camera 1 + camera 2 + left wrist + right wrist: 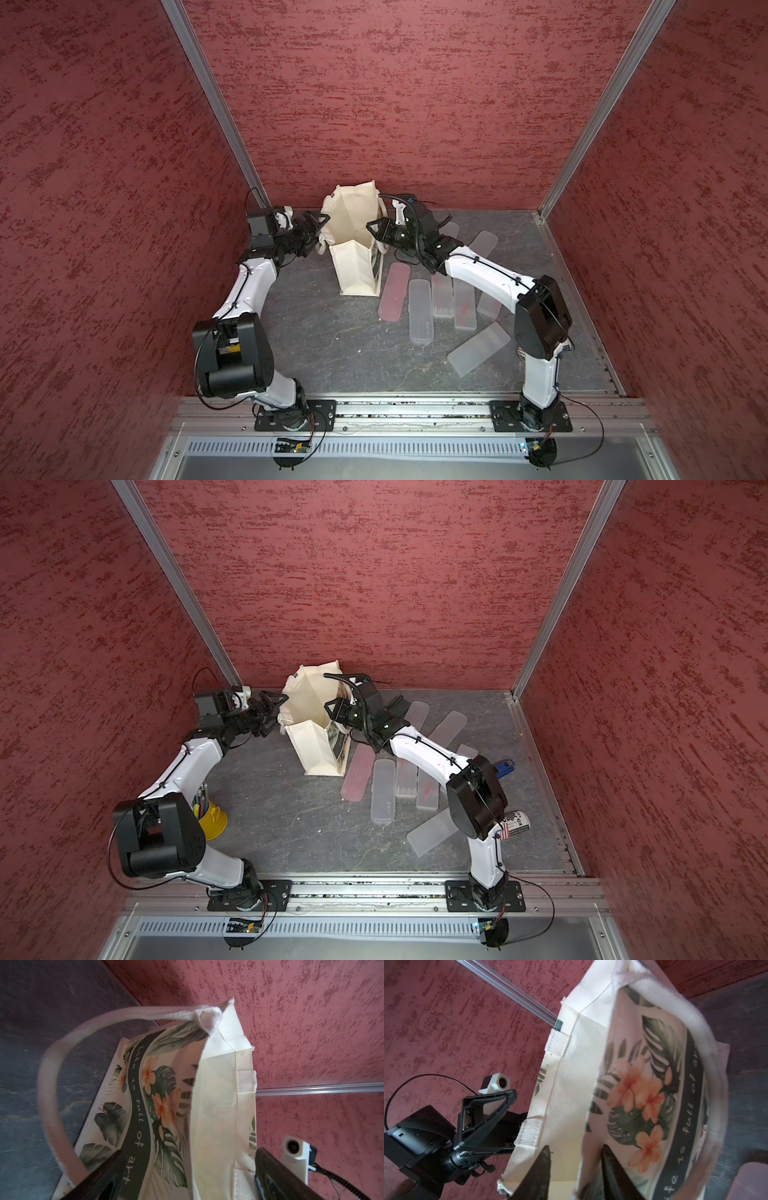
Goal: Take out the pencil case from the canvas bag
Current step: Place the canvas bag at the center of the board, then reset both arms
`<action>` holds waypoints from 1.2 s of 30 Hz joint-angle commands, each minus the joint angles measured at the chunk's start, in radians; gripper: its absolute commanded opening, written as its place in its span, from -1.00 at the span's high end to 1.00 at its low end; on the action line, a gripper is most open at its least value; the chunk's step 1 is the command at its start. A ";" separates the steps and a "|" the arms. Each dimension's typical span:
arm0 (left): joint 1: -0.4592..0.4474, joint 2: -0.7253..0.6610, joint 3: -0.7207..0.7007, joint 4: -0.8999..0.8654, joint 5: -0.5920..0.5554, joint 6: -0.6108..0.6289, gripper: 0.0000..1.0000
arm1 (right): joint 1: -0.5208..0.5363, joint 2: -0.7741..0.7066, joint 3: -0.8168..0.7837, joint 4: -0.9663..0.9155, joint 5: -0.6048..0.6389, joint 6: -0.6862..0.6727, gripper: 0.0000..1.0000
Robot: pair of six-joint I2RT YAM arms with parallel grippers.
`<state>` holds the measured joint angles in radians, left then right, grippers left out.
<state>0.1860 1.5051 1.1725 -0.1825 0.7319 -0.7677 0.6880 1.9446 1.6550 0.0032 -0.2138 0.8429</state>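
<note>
1. A dark, slate-patterned bench (332, 345) filled the lower middle of the frame in both top views, boxed in by red panels (395, 104).
2. The canvas bag (353, 266) stood upright at the centre of the frame, near the back panel. Its mouth was open, leaf-and-orange-flower print covered its broad sides, and a white handle (62, 1088) looped out from the rim.
3. The left gripper (320, 232) sat at the bag's left rim, spread wide and holding nothing.
4. The right gripper (376, 235) sat at the right rim, parted. One finger was inside the bag and one outside the printed wall, with the cloth loose between them.
5. Translucent pencil cases (420, 311) lay scattered flat on the bench right of the bag, with a pink case (394, 293) just beside its base.
6. A yellow cup (214, 816) of pencils stood at lower left, partly behind the left arm.
</note>
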 commanded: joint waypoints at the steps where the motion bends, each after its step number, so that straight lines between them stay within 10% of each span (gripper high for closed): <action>1: 0.006 -0.072 0.046 -0.085 -0.068 0.093 -0.99 | -0.010 -0.006 0.027 0.049 -0.027 -0.014 -0.15; 7: 0.019 -0.204 0.068 -0.226 -0.202 0.199 -0.99 | -0.035 -0.096 -0.030 0.067 -0.020 -0.028 -0.97; 22: 0.086 -0.664 -0.350 -0.255 -0.530 0.304 -0.99 | -0.272 -0.624 -0.613 0.169 0.064 -0.079 -0.98; 36: 0.075 -0.688 -0.673 -0.030 -0.817 0.277 -0.99 | -0.356 -1.007 -1.000 0.086 0.683 -0.464 -0.97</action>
<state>0.2646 0.8101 0.5087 -0.3286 0.0147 -0.4999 0.3489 0.9573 0.6968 0.0795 0.2615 0.5007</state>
